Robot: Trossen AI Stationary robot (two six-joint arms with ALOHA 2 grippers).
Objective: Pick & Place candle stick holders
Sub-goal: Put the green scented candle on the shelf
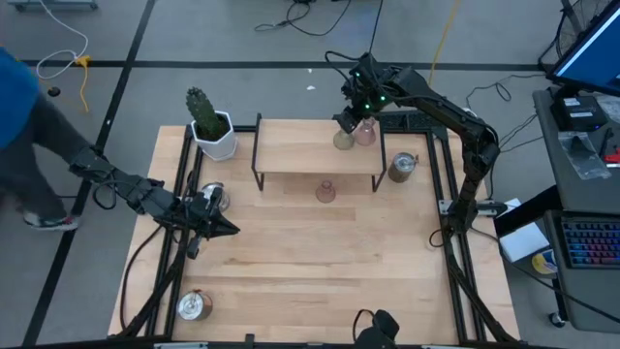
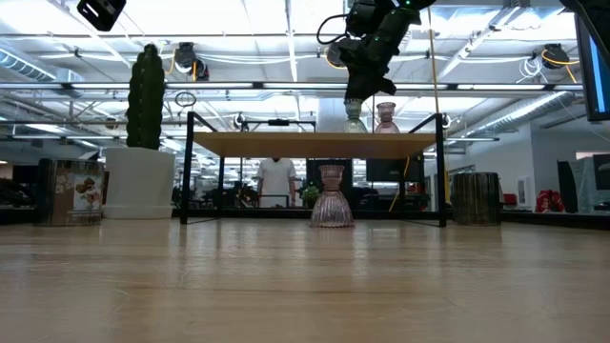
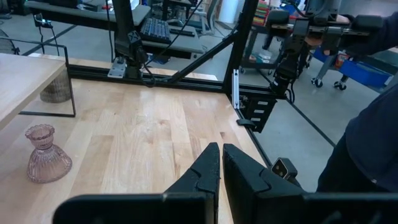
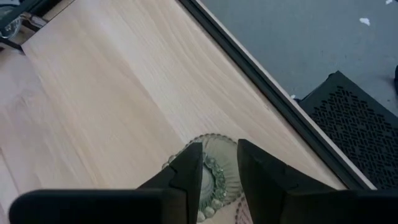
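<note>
An olive-green holder (image 1: 343,142) and a pale pink holder (image 1: 365,134) stand on the far right part of a wooden shelf (image 1: 315,155). My right gripper (image 1: 350,122) is above the green one and part open around it. A second pink holder (image 1: 325,191) stands on its base on the table by the shelf's front edge. Three silver cups (image 1: 402,167) stand on the table: at the right of the shelf, at the left (image 1: 211,198) and at the near left (image 1: 194,305). My left gripper (image 1: 229,229) is shut and empty beside the left cup. My right gripper has the top of the olive-green holder (image 4: 214,177) between its two open fingers, coming from above and pointing down. The holder stands upright with its ribbed base (image 2: 354,124) on the shelf.
A white pot with a green cactus (image 1: 213,131) stands at the shelf's far left. The shelf rests on thin black legs (image 2: 188,167). A person in blue (image 1: 19,126) is beside the table's left edge. The table's middle and near part is bare wood.
</note>
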